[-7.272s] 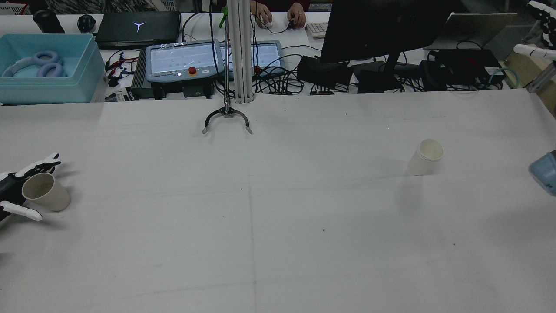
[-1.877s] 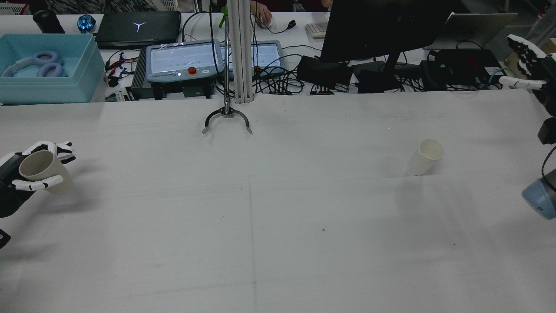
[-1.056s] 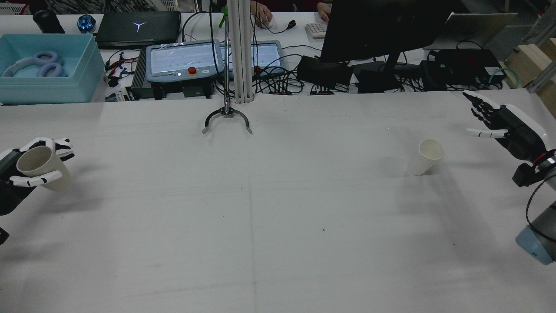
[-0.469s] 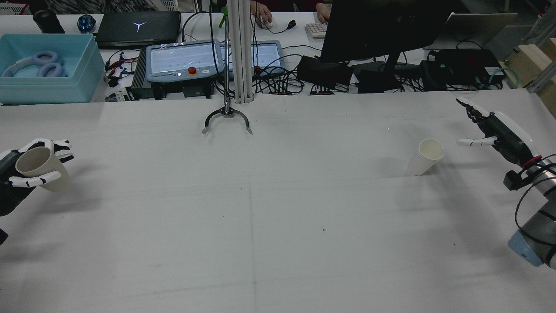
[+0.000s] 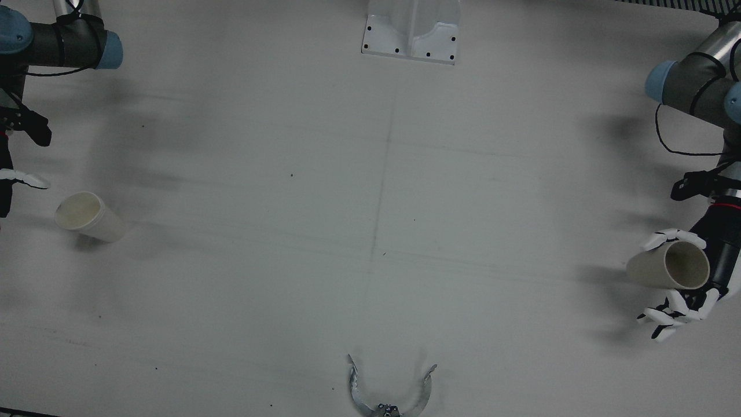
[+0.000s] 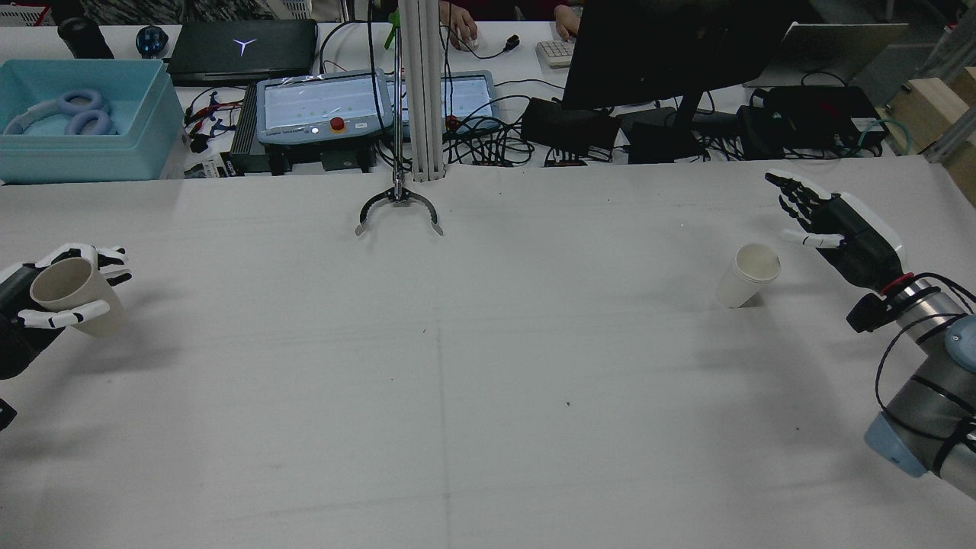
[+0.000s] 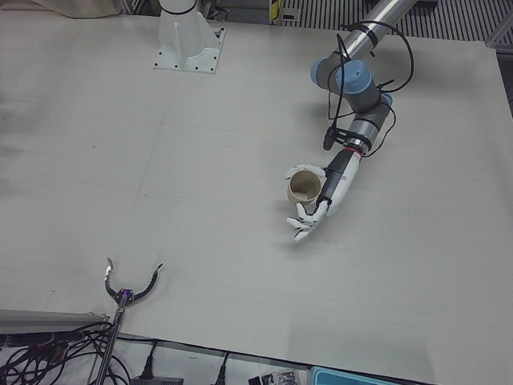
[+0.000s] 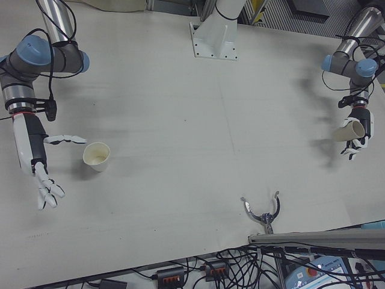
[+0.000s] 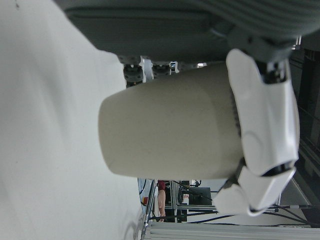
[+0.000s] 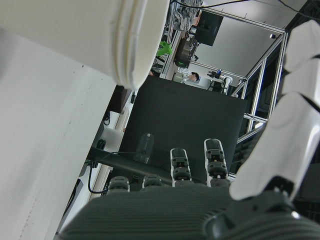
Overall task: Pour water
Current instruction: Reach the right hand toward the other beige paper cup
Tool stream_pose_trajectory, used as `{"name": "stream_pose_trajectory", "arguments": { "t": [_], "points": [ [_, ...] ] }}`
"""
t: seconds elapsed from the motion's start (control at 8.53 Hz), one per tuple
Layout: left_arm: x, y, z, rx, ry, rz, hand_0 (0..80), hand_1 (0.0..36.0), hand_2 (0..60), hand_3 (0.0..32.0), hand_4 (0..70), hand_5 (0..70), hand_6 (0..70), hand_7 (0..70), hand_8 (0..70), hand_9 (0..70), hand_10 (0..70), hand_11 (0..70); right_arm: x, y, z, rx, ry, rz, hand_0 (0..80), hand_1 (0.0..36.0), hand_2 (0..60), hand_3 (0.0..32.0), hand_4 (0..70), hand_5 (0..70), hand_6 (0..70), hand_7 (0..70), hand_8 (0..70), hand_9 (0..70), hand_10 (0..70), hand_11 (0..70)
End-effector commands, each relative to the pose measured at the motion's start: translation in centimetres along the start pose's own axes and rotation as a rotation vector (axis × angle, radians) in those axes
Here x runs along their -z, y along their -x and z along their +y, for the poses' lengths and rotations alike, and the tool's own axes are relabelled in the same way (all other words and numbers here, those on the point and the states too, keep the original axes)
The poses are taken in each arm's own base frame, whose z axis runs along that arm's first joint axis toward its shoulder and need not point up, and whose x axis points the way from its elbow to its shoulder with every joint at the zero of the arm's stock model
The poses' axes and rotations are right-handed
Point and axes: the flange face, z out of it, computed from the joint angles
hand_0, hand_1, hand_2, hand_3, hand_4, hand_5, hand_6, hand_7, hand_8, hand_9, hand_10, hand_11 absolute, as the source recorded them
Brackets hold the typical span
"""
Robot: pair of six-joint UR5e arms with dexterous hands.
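Beige cup (image 6: 70, 293) is sitting in your left hand (image 6: 30, 309), fingers wrapping it, lifted off the desk (image 6: 457, 381). White cup (image 6: 749, 275) is standing far right, your right hand (image 6: 835, 232) hovering just beside it, fingers spread.

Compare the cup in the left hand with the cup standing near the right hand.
The beige cup is gripped by the left hand and lifted off the table; the white cup stands untouched beside the open right hand. The beige cup looks darker and tilted. Both are open-topped paper cups.
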Motion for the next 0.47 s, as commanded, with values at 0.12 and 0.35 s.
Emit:
{"name": "stream_pose_trajectory", "arguments": {
  "t": [0.12, 0.35],
  "points": [
    [0.2, -0.1, -0.1, -0.001, -0.003, 0.000, 52.5, 23.3, 37.1, 0.0, 17.6, 70.0, 15.0, 40.9, 6.9, 14.9, 13.6, 21.6, 1.6, -2.6, 0.7, 0.067, 0.006, 0.054, 45.8, 11.3, 12.2, 9.2, 8.2, 14.2, 4.9, 13.5, 0.6, 1.3, 1.1, 2.5],
    [0.2, 0.0, -0.2, -0.001, -0.004, -0.001, 52.2, 23.2, 37.6, 0.0, 18.2, 70.0, 15.4, 41.3, 7.2, 15.3, 13.8, 22.0, 2.8, -3.2, -0.5, 0.075, -0.015, 0.075, 43.8, 10.0, 12.1, 8.0, 6.4, 12.6, 3.8, 11.0, 0.6, 0.8, 1.3, 2.8]
  ]
}}
